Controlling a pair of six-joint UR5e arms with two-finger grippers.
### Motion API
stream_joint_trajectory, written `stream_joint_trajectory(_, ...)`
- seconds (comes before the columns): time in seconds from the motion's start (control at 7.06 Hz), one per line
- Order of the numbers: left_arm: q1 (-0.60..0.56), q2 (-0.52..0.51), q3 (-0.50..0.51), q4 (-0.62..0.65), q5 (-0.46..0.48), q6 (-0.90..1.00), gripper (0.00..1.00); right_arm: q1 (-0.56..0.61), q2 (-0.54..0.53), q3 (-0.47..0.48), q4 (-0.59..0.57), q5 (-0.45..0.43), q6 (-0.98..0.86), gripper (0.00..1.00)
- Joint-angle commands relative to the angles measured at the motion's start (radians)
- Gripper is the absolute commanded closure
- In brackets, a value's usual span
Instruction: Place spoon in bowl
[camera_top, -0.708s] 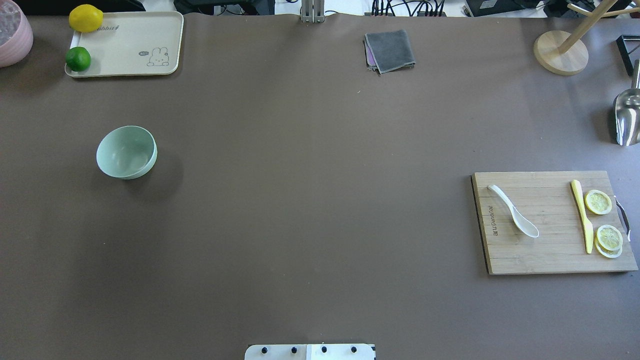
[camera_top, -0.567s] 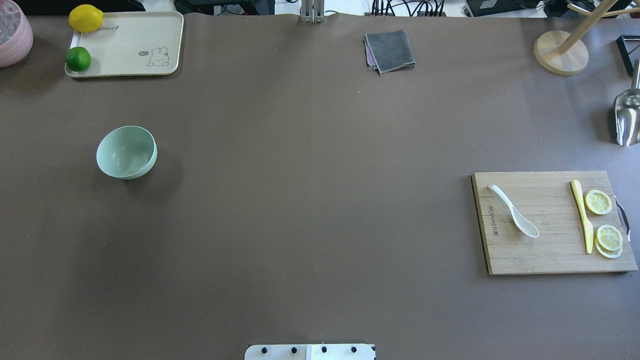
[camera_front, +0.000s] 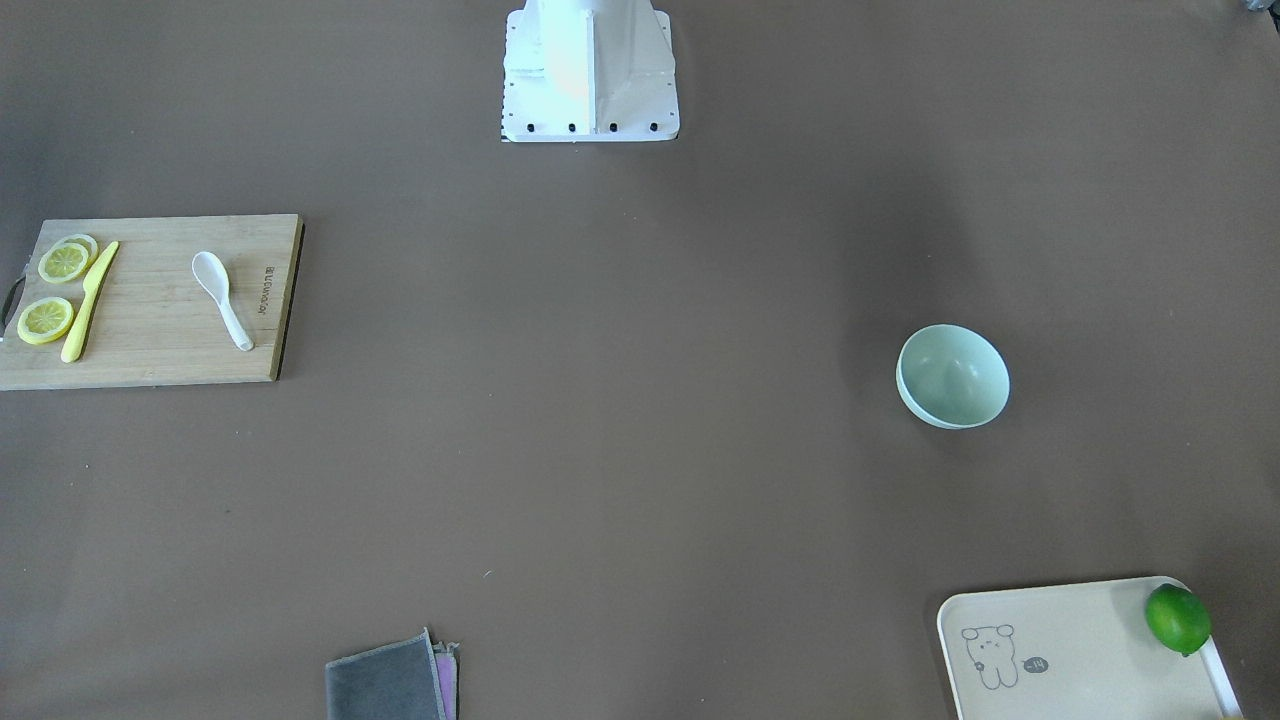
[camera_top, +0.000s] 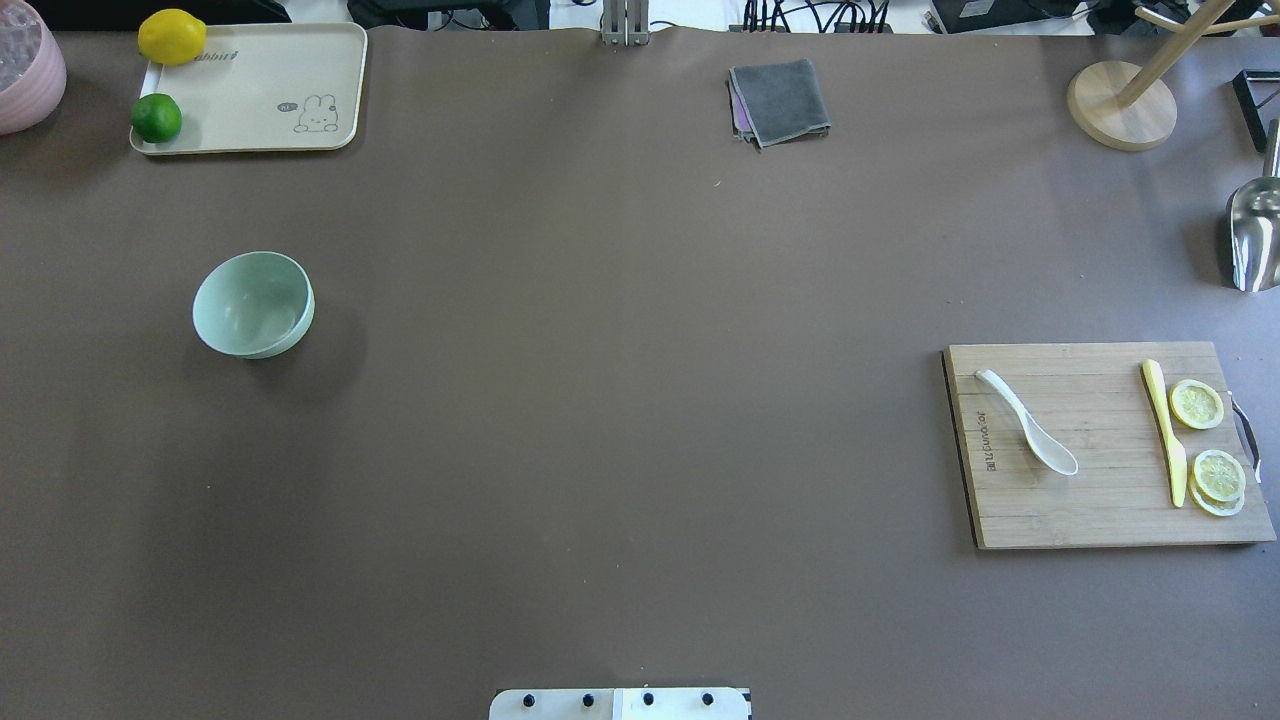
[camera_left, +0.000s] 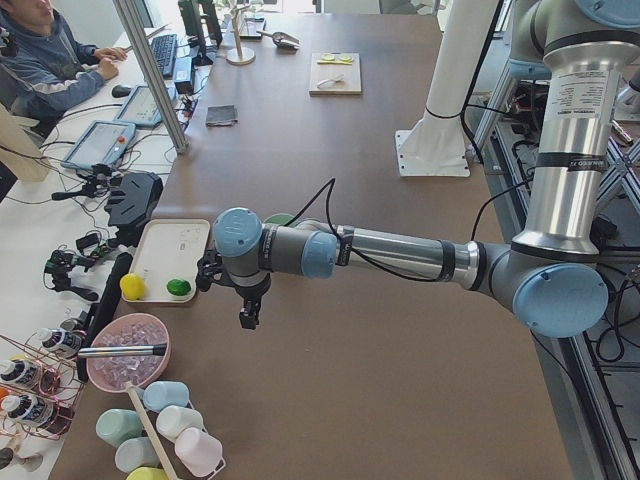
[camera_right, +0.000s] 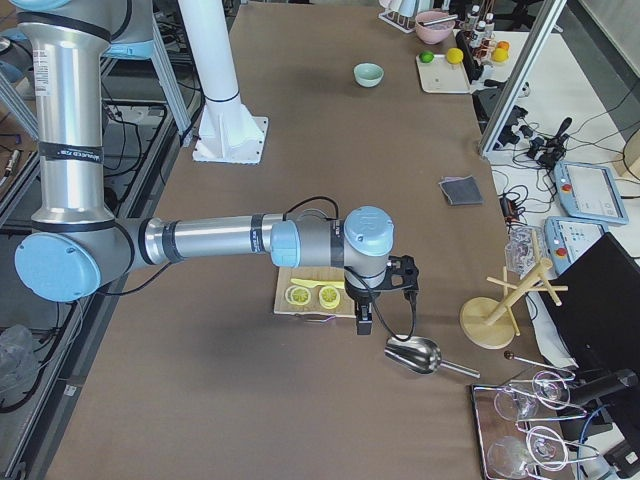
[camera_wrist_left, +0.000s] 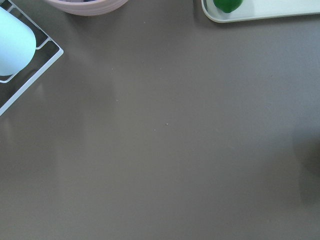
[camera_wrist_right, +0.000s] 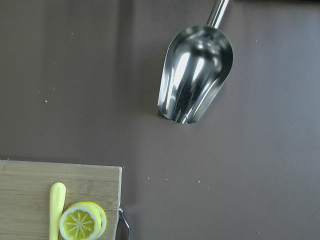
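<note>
Spoon (camera_top: 1028, 436) and bowl (camera_top: 253, 304) are sitting well apart on the brown counter (camera_top: 620, 400). We are seeing the white spoon lying flat on a wooden cutting board (camera_top: 1090, 510) on the robot's right side. Its scoop is pointing toward the robot and its handle is angling away. A yellow knife (camera_top: 1165, 432) is lying on the same board, apart from the spoon, with lemon slices (camera_top: 1197, 404) just beside it. The mint-green bowl is standing upright on the robot's left half of the counter.

Both arms are showing only in the side views. There we are finding the left end effector (camera_left: 246, 318) hanging over bare counter, near a cream tray (camera_left: 180, 245) that is carrying a lime (camera_left: 179, 289) and a lemon (camera_left: 131, 287). The right end effector (camera_right: 364, 322) is hanging by the outer end of the board, with a steel scoop (camera_wrist_right: 195, 75) lying near it on the counter. From these angles we cannot tell how far either end effector is open. The spoon is lying free of both.
</note>
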Motion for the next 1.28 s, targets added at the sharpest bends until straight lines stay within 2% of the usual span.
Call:
stream_joint_trajectory(0.0, -0.001, 0.001, -0.002, -0.003, -0.003, 0.0, 0.03, 0.0, -0.002, 0.005, 0.0, 0.005, -0.001, 0.0)
stream_joint_trajectory(0.71, 0.005, 0.009, -0.031, -0.006, -0.006, 0.002, 0.02, 0.0, -0.002, 0.007, 0.002, 0.035, -0.001, 0.0)
stream_joint_trajectory(1.13, 0.004, 0.013, -0.036, -0.004, -0.006, 0.0, 0.02, 0.0, -0.005, -0.024, -0.002, 0.032, -0.003, 0.0)
